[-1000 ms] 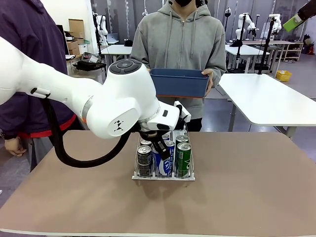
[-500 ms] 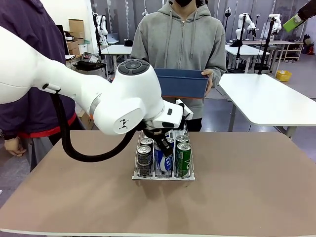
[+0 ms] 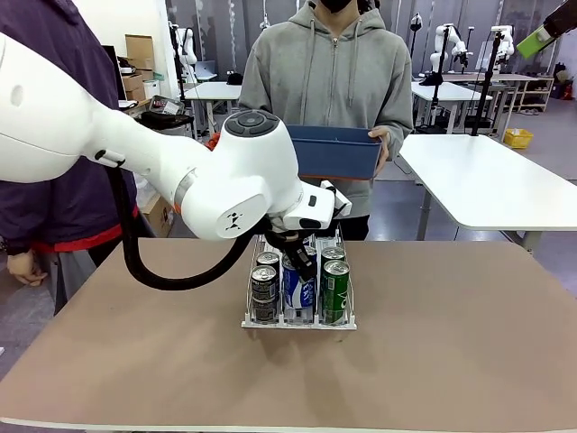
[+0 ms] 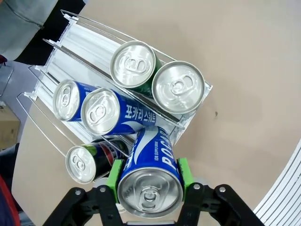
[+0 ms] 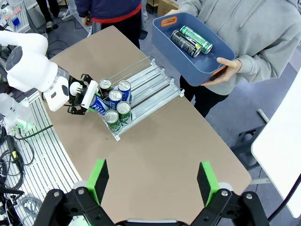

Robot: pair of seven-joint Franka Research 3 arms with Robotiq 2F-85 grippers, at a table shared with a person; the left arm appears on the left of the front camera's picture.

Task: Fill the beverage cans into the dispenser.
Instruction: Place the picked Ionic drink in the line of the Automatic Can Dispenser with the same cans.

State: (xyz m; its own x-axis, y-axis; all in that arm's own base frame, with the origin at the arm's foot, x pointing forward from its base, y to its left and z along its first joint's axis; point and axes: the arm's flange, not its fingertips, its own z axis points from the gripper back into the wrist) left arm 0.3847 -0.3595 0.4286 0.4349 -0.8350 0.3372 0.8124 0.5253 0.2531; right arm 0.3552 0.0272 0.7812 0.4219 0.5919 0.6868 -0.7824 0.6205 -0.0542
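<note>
Brown tabletop [image 3: 451,343] fills the near ground, with white lab tables behind it. At its far side a person in a grey hoodie [image 3: 329,81] holds a blue bin [image 3: 329,153].

From the left, the left arm reaches across to the middle of the tabletop. The left gripper [image 4: 149,175] is pinching a blue-and-white can [image 4: 150,155], with a green pad pressed against each side of it just under its silver top. The can's lower end sits at the near end of the middle lane of the dispenser [image 4: 89,35]. It is just beside the next blue can [image 4: 101,111]; whether the two touch cannot be told. In the right wrist view the held can leans towards the left arm.

The right gripper [image 5: 153,181] hangs high above the tabletop, its fingers spread wide and holding nothing.

Standing in the middle of the tabletop, the dispenser is a low rack of clear plastic and wire. Its three lanes run from near to far. A second blue can [image 4: 66,100] stands farther back in the middle lane. Two green cans [image 4: 178,87] [image 4: 134,63] stand one behind the other in the right lane, and two black cans stand in the left lane. The far parts of the lanes show bare white.

Inside the blue bin lie a black can [image 5: 184,43] and a green can [image 5: 196,39], side by side. The person's hand [image 5: 225,66] grips the bin's edge. Another person in a dark jacket [image 3: 54,135] stands at the far left.
</note>
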